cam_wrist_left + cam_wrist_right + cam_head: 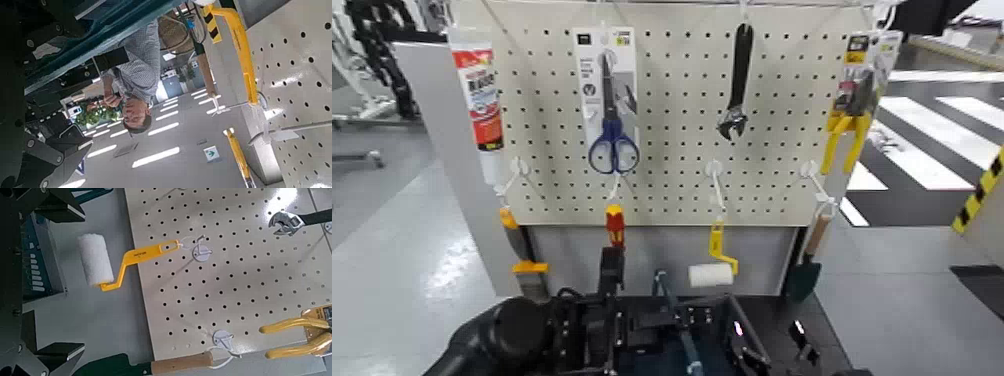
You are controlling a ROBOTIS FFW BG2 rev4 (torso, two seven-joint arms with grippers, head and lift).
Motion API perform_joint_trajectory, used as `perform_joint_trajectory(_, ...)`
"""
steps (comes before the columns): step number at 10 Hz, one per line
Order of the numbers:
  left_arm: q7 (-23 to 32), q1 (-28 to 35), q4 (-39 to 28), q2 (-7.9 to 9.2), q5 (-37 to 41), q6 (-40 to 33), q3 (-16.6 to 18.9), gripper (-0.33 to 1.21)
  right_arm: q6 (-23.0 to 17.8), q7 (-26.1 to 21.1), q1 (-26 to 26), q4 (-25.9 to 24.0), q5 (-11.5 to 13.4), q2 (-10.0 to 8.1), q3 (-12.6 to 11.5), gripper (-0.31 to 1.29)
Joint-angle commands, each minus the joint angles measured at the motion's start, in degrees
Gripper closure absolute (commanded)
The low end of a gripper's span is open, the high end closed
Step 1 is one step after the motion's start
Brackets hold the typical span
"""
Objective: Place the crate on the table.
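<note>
The slate-blue crate (704, 352) sits low in the head view on the black table (832, 350), its bar handle (667, 298) rising toward the pegboard. My left gripper (597, 335) is at the crate's left side. In the left wrist view its fingers (51, 157) stand partly open, with the crate's rim (94, 48) running beside them. My right gripper (752, 345) is at the crate's right side. Its fingers (66, 205) are spread in the right wrist view, and the crate's ribbed wall (35, 258) lies between them with a gap showing.
A cream pegboard (672, 110) stands right behind the crate. Scissors (612, 120), a wrench (737, 85), yellow pliers (847, 140) and a tube (480, 95) hang on it. A paint roller (94, 260) hangs low near the crate. A person (137, 74) stands farther off.
</note>
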Motion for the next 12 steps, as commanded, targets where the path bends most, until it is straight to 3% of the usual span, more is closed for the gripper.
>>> perform_joint_trajectory(1,5.00,6.15,-9.74,0.04,-1.94,1.13,6.62,0.41,0.32,0.00,0.18,-0.17,0.00,0.00,-0.10,0.15)
perform_joint_trajectory(4,7.64,11.51,-18.36,0.04,-8.71,1.48,13.92,0.41,1.02,0.00,0.35,-0.69,0.00,0.00,-0.28,0.15)
perform_joint_trajectory(6,9.92,14.06,-22.14,0.48,-12.57,6.58,18.40,0.41,1.46,0.00,0.44,-0.96,0.09,0.00,-0.37,0.15)
perform_joint_trajectory(8,10.10,14.32,-22.58,0.48,-12.57,8.60,18.66,0.41,1.55,0.00,0.44,-1.13,0.09,-0.09,-0.45,0.15)
perform_joint_trajectory(10,10.71,16.43,-30.40,1.19,-22.77,8.69,22.88,0.41,1.72,0.00,0.62,-1.13,0.09,0.00,-0.54,0.15)
perform_joint_trajectory(12,14.93,20.12,-36.81,1.19,-33.05,5.43,24.11,0.40,1.72,0.00,0.62,-1.22,0.18,0.00,-0.72,0.15)
